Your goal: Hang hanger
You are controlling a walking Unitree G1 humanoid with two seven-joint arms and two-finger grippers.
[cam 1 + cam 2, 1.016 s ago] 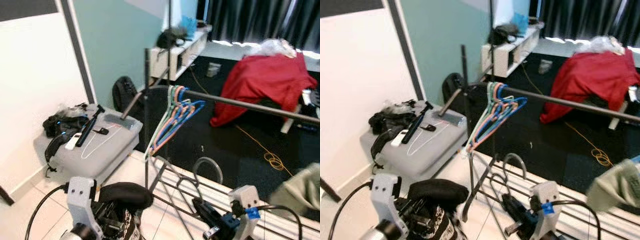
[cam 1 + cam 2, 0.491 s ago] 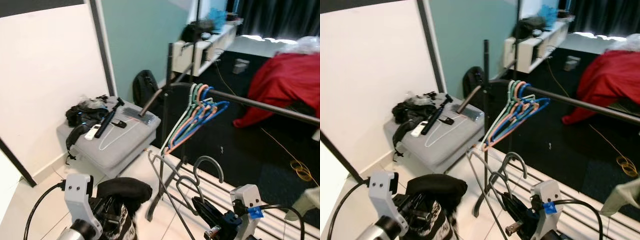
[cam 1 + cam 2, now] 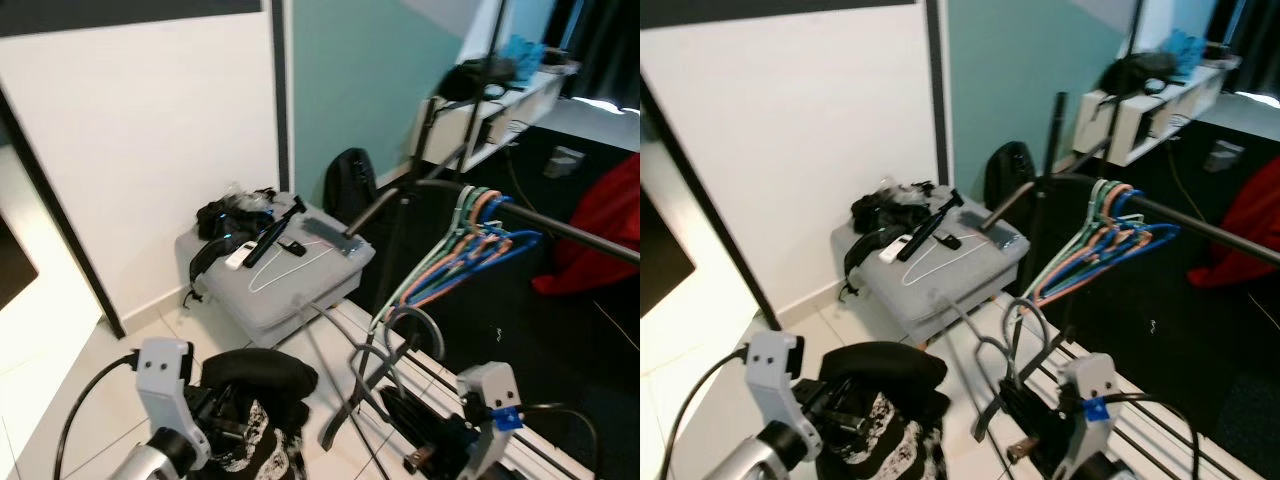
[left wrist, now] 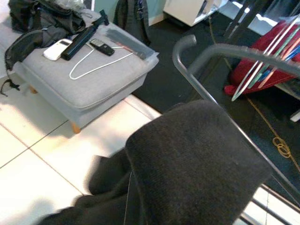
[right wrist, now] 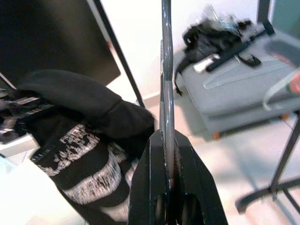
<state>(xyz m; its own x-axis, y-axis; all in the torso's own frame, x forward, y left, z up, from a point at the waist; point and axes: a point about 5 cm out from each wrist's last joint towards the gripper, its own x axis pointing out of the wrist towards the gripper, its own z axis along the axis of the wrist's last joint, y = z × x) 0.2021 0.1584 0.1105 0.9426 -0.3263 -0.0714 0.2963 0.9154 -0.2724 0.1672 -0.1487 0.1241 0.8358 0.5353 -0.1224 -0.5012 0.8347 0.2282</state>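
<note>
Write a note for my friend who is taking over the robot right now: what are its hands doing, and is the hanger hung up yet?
Right hand: shut on the grey metal hanger, low in front of the robot.
Left hand: shut on the black garment with white print.
The dark metal rail is ahead on the right, with a bunch of coloured plastic hangers already on it.
Done: hanger gripped.
Left: lift the hook over the rail beside the coloured ones and let go.

Smooth grey metal hanger (image 3: 400, 335), matt black knit garment (image 4: 187, 164), glossy white floor tiles (image 4: 28, 154)
</note>
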